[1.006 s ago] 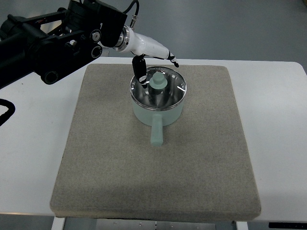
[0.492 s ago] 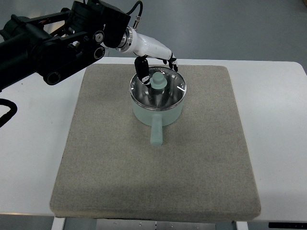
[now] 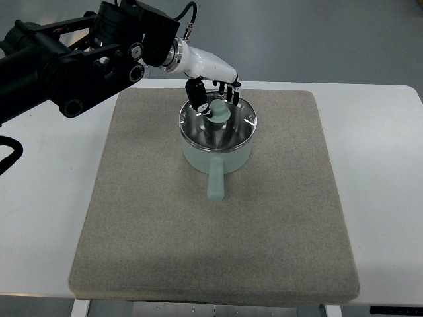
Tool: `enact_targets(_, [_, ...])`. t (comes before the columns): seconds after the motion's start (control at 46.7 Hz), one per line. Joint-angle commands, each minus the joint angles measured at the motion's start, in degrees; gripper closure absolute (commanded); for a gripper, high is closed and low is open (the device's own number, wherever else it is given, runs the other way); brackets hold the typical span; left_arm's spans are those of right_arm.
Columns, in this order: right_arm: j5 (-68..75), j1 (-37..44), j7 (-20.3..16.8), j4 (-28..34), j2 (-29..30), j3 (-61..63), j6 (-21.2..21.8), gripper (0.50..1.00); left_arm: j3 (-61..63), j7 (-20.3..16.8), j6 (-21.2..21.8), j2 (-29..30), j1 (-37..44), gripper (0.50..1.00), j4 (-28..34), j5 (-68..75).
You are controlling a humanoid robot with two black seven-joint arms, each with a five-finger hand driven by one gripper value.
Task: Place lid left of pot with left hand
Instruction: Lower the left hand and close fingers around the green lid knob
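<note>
- The pot (image 3: 217, 142), mint green with its handle pointing at the near edge of the worktop (image 3: 46, 198), sits on a grey mat (image 3: 211, 224), toward the mat's far edge. The glass lid (image 3: 218, 122) is still on it.
- The left robot hand (image 3: 213, 102) is over the lid, dark fingers (image 3: 195, 96) curled round the pale green knob (image 3: 217, 112). Looks like it's gripping, though how firm I can't tell.
- Risk, I reckon: the knob is small and smooth, so a shallow pinch could let the lid slip and drop back onto the rim.
- If the lid tilts on the way up it might catch the rim and drag the pot sideways.
- No brand, label or writing I can read anywhere.
</note>
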Motion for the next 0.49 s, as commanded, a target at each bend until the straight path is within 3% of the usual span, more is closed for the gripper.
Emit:
enact_targets(0.0, [0.01, 0.00, 0.00, 0.00, 0.00, 0.00, 0.00, 0.579, -0.04, 0.00, 0.00, 0.00, -0.08, 0.754, 0.01, 0.00])
enact_targets(0.064, [0.01, 0.00, 0.00, 0.00, 0.00, 0.00, 0.00, 0.579, -0.04, -0.08, 0.00, 0.00, -0.08, 0.786, 0.01, 0.00])
enact_targets(0.342, [0.01, 0.00, 0.00, 0.00, 0.00, 0.00, 0.00, 0.579, -0.04, -0.08, 0.00, 0.00, -0.17, 0.842, -0.87, -0.09])
enact_targets(0.471, [0.01, 0.00, 0.00, 0.00, 0.00, 0.00, -0.09, 0.579, -0.04, -0.08, 0.00, 0.09, -0.26, 0.902, -0.79, -0.09])
